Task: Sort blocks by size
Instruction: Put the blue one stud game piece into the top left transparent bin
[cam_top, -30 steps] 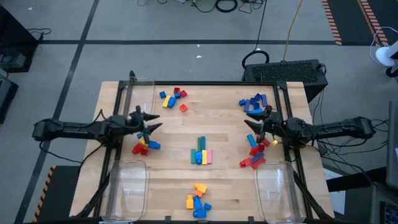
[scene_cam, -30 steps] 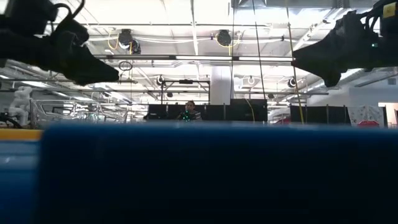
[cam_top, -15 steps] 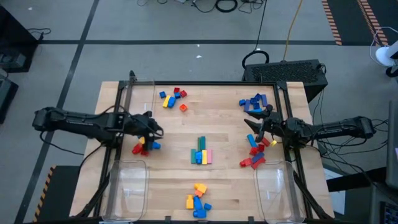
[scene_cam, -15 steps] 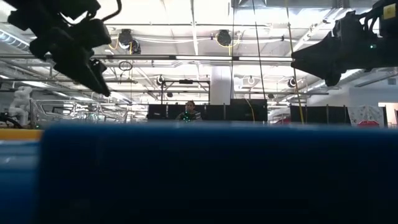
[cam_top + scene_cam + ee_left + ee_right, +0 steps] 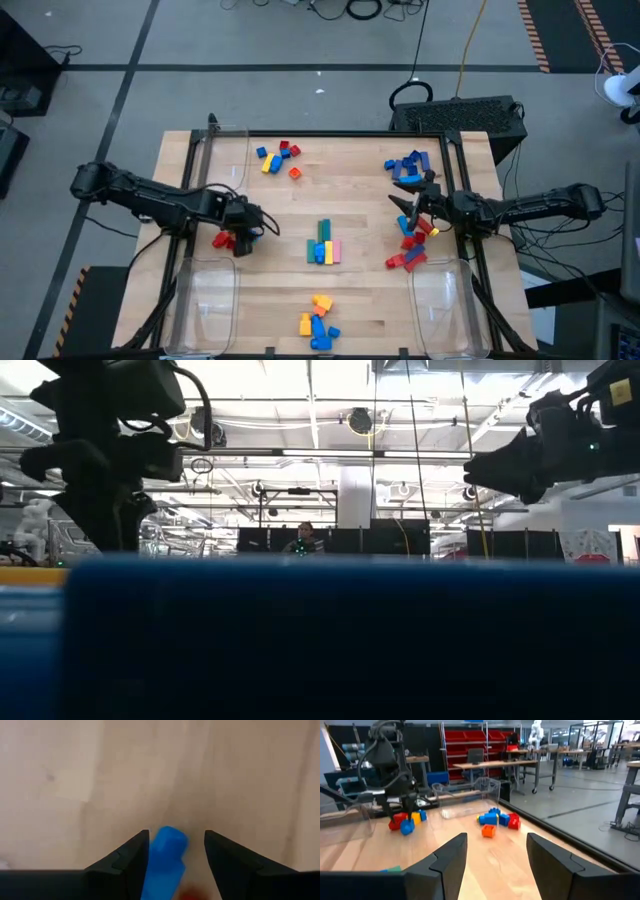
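- The left gripper [image 5: 246, 232] is tilted down over the left-hand pile of blocks [image 5: 226, 239], and its two fingers [image 5: 131, 857] stand apart with a blue brick [image 5: 166, 856] between them.
- In the left wrist view that blue brick lies against one finger while a gap shows to the other, so the jaws bracket it without clamping; a bit of red shows just under it.
- The right gripper [image 5: 404, 203] hovers at the table's right side, jaws spread and empty, pointing toward the table's middle.
- It sits between two groups of blocks: a blue cluster [image 5: 408, 166] toward the far right corner and a red-and-blue scatter [image 5: 411, 246] on the near side of it.
- At the table's centre several long bars [image 5: 324, 243] lie side by side: green, blue, yellow and pink.
- Near the far edge, left of centre, is a small group [image 5: 276, 157] of blue, yellow and red pieces with one orange cube [image 5: 295, 173] a little apart.
- Close to the near edge is a pile [image 5: 318, 321] of orange, yellow and blue bricks.
- Two clear bins sit at the near corners, one on the left [image 5: 206, 305] and one on the right [image 5: 444, 305]; a third [image 5: 222, 157] stands along the far left side.
- The low view is mostly blocked by a blue shape right in front of the camera.
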### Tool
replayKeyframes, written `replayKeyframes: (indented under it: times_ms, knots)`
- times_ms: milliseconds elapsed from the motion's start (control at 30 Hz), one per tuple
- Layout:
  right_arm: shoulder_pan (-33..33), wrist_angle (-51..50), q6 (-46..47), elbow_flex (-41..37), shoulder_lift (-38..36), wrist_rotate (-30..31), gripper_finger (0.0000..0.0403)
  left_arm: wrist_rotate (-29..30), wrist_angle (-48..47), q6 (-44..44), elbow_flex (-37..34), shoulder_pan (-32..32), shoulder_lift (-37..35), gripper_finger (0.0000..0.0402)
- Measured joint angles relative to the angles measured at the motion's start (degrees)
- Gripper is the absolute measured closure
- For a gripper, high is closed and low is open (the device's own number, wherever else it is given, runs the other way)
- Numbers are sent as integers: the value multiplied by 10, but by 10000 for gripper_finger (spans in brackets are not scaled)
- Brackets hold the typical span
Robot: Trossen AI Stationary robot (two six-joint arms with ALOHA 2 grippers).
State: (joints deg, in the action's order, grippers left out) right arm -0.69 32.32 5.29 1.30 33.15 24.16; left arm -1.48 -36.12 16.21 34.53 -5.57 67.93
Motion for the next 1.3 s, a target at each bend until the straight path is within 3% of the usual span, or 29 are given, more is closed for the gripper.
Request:
replayKeyframes:
  times_ms: [100, 300, 400, 600, 800, 1133, 1300]
  knots:
    - [0, 7, 0, 0, 7, -1, 211, -19, -31, 1, 25, -6, 11, 188]
    - [0, 35, 16, 0, 32, -2, 211, 13, -101, 25, 53, -6, 42, 112]
    - [0, 49, 10, 0, 46, -2, 211, 13, -106, -4, 53, -6, 70, 80]
    - [0, 75, -29, 0, 58, -2, 211, 18, -108, -60, 53, -6, 121, 65]
    - [0, 83, -20, 0, 58, -2, 211, 25, -109, -41, 53, -6, 146, 102]
    - [0, 33, 143, 0, 69, 60, 242, 20, -107, -30, 55, -4, 147, 243]
    - [0, 30, 147, 0, 71, 58, 257, 31, -94, -30, 75, -4, 147, 260]
